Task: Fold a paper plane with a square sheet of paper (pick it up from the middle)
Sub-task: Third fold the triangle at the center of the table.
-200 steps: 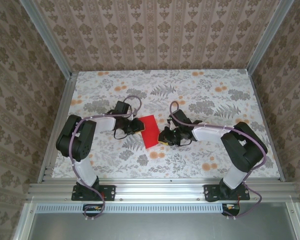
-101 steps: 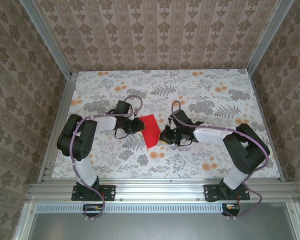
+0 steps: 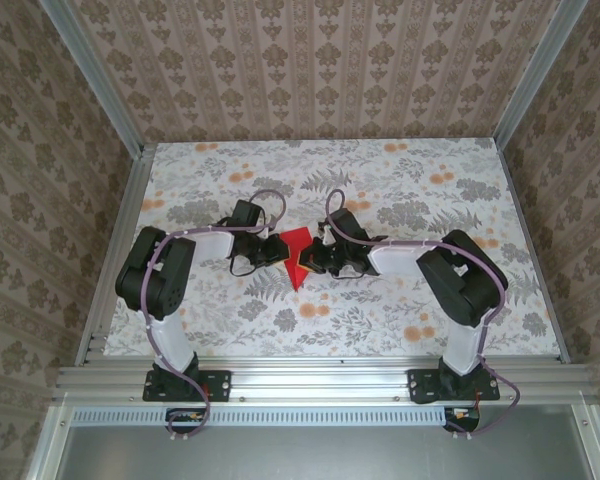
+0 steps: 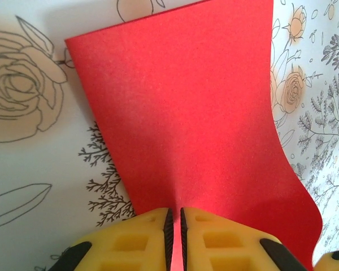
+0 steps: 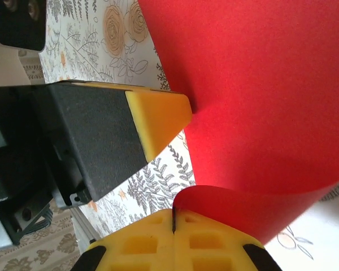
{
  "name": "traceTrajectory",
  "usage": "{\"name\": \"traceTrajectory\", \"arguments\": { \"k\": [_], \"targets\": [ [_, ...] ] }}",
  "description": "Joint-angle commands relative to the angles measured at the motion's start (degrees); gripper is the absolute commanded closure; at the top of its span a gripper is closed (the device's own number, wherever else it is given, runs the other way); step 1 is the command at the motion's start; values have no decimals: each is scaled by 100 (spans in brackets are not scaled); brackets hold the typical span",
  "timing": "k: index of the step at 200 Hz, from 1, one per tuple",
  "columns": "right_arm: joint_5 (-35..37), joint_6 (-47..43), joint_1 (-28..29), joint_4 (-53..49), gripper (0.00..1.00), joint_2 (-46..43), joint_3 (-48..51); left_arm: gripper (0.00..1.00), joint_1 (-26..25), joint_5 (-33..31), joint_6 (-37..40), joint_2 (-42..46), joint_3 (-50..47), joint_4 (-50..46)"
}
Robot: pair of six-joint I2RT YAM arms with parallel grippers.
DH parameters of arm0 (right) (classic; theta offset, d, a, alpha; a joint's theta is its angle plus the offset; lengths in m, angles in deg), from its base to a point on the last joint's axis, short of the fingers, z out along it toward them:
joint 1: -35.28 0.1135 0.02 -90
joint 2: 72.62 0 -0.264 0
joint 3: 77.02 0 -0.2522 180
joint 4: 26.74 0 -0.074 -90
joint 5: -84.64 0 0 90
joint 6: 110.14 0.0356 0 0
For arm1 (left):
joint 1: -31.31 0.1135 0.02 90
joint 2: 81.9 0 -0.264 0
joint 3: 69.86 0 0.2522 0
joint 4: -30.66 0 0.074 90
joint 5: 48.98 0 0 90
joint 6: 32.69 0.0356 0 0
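Left arm pose: the base sits at the near table edge, the elbow is raised, and the forearm is angled low, reaching inward towards the table centre.
Left gripper (image 4: pixel 175 219): the yellow pads are drawn to a thin slit. The near edge of the red paper sheet (image 4: pixel 198 113) is clamped in that slit.
Right arm pose: it mirrors the left arm, with the elbow high, the forearm stretched inward and low, and the wrist close to the surface.
Right gripper (image 5: pixel 174 221): the pads are closed face to face. A curled lip of the sheet is caught at their seam.
Gripper relation: the tips face each other across the sheet and are near one another. The sheet is the only item between them.
Left finger (image 5: pixel 158 118), right wrist view: a black body with a yellow tip, ahead and to the left of the right gripper's pads. The tip meets the sheet's edge.
Sheet ahead of left gripper: it fans outward from the pads over the floral table cover (image 4: pixel 28 147). A faint crease runs forward from the slit, and the right-hand side bows upward.
Sheet ahead of right gripper: it rolls up from the pads in a tight curl, then rises as a broad red surface.
Sheet position overall: on the middle of the table, buckled, held on both sides.
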Motion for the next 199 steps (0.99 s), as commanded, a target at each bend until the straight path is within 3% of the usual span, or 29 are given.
{"name": "traceTrajectory", "arguments": {
  "k": [1,153,199],
  "targets": [
    [-92,70,50,149,100,191,-241,86,-36,-331,213,-219,21,-443],
    [-150,-168,156,-214,99,780,-586,92,-207,-436,263,-290,96,-566],
    [101,-434,165,-754,99,681,-611,92,-203,-468,272,-290,96,-584]
  ]
}}
